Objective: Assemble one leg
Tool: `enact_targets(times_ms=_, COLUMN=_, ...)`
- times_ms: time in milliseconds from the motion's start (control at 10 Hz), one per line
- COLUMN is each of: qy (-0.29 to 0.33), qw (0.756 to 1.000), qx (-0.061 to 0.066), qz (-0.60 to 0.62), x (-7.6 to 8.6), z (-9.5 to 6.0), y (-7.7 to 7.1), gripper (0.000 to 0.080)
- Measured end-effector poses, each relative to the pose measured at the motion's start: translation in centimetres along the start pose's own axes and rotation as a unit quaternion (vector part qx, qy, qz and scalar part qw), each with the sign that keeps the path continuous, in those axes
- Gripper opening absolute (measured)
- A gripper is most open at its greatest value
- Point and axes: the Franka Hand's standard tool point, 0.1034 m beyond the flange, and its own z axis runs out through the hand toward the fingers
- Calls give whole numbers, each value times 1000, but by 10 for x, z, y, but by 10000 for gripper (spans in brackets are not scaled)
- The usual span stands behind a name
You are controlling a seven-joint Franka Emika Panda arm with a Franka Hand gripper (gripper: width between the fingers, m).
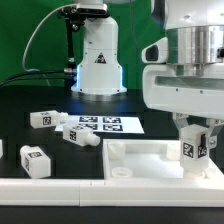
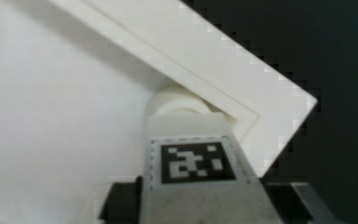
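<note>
At a corner of the white rimmed panel (image 1: 140, 148), the gripper (image 1: 196, 146) clamps a leg (image 1: 194, 152); insertion seems in hand, next needing careful lowering and twisting

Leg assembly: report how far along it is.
Done: the gripper has one leg clamped. In hand: the leg's end sits at a corner of the white panel; whether it is seated cannot be told. Left: fastening and release; other legs lie loose.
</note>
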Motion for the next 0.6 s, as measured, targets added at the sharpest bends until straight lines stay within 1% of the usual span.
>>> enact_targets(times_ms=100, qy=-4, qw=999, qx=6, qz=37, x=0, z=0, y=0, gripper=291)
enact_targets(times_ms=300, qy=-4, qw=1000, qx=6, qz=21, x=0, z=0, y=0, gripper=291)
enact_targets(times_ms=400, qy=-2, qw=1000, qx=4, qz=-2, x=0, z=1, y=1, gripper=365)
enact_targets(times_ms=500, qy=0, qw=997, qx=0, qz=-76, x=-2, z=1, y=1, gripper=547)
enact_targets(times_ms=600, qy=0, qw=982, qx=-12, qz=-187, x=-2, z=0, y=1, gripper=547)
